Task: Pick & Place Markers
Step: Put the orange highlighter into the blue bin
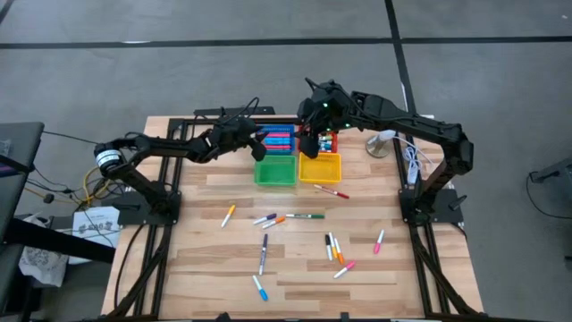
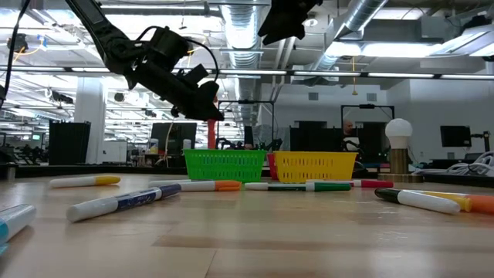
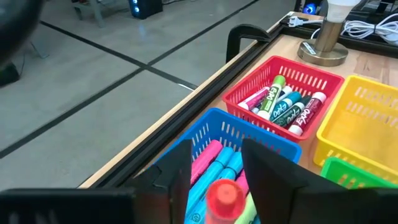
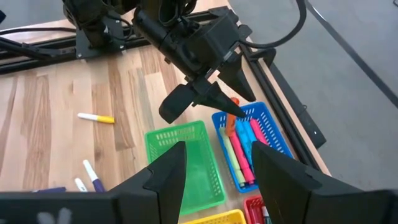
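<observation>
Red-capped marker (image 3: 225,200) cut off by frame edge (body unseen); red tray (image 4: 259,210) mostly cropped.

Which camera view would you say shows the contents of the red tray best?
The left wrist view: it looks straight into the red tray, showing several markers lying inside. The high view shows the tray mostly hidden by the right arm, the right wrist view only a corner, and the low view barely an edge.

Robotics lab, exposed ceiling ducts (image 2: 363,23), monitors (image 2: 455,136)
</observation>
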